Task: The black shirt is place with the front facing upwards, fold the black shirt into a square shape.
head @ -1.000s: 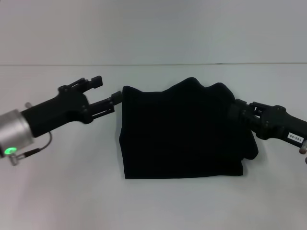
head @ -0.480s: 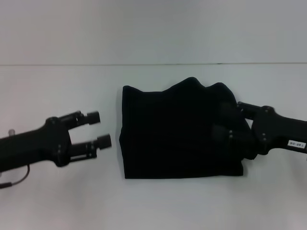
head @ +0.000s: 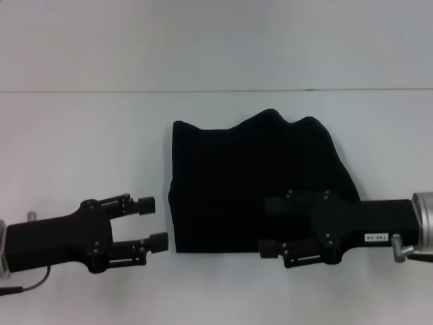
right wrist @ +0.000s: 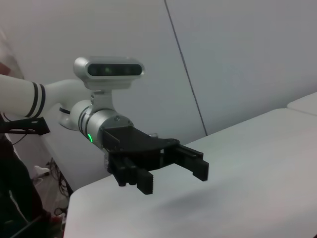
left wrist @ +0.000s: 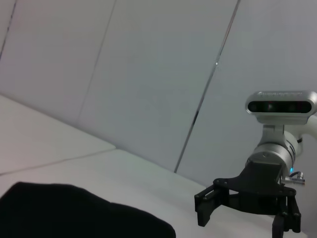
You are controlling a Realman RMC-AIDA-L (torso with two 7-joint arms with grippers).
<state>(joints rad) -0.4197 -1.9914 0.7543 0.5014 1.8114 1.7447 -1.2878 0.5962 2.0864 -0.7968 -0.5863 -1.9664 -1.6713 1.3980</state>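
The black shirt (head: 250,169) lies folded into a rough rectangle at the table's middle, with its back edge wavy and bunched. No print or label shows. My left gripper (head: 152,222) is open just off the shirt's front left corner, a small gap away from the cloth. My right gripper (head: 269,227) is open over the shirt's front edge, pointing left, one finger above the cloth and one at the edge. The left wrist view shows the shirt (left wrist: 74,213) and the right gripper (left wrist: 242,220) farther off. The right wrist view shows the left gripper (right wrist: 173,179), open.
The shirt rests on a white table (head: 81,135), whose far edge meets a pale wall (head: 216,40). Bare tabletop lies on both sides of the shirt and along the front edge.
My left gripper moved from the shirt's back left corner down to its front left corner. My right gripper left the shirt's right side and swung to the front edge, now pointing left.
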